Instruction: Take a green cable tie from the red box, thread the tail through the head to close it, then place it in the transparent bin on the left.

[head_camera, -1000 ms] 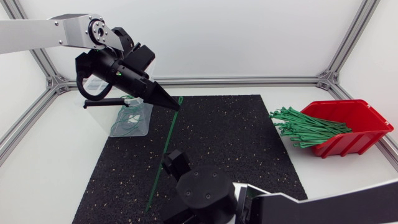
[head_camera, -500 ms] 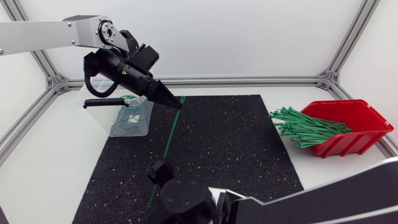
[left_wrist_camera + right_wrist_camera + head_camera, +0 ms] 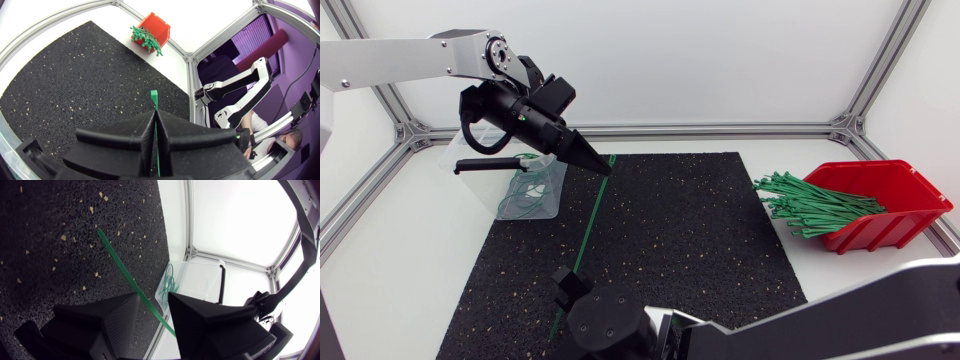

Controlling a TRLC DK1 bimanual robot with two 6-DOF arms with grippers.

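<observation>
A green cable tie hangs slanted over the black mat. My left gripper is shut on it just below its head, near the mat's far edge. In the left wrist view the head sticks out past the closed left gripper. My right gripper is at the mat's front, around the tie's tail. In the right wrist view the tail runs through the gap of my right gripper, whose fingers stand apart, wider than the tie. The red box at the right holds several green ties.
The transparent bin stands at the mat's far left corner with looped green ties inside, just beyond the left gripper; it also shows in the right wrist view, bin. The black mat covers the table's middle. An aluminium frame borders the table.
My right gripper has slid left along the front of the mat to the tie's tail and its fingers have narrowed around it. The left arm has barely shifted and still holds the tie.
</observation>
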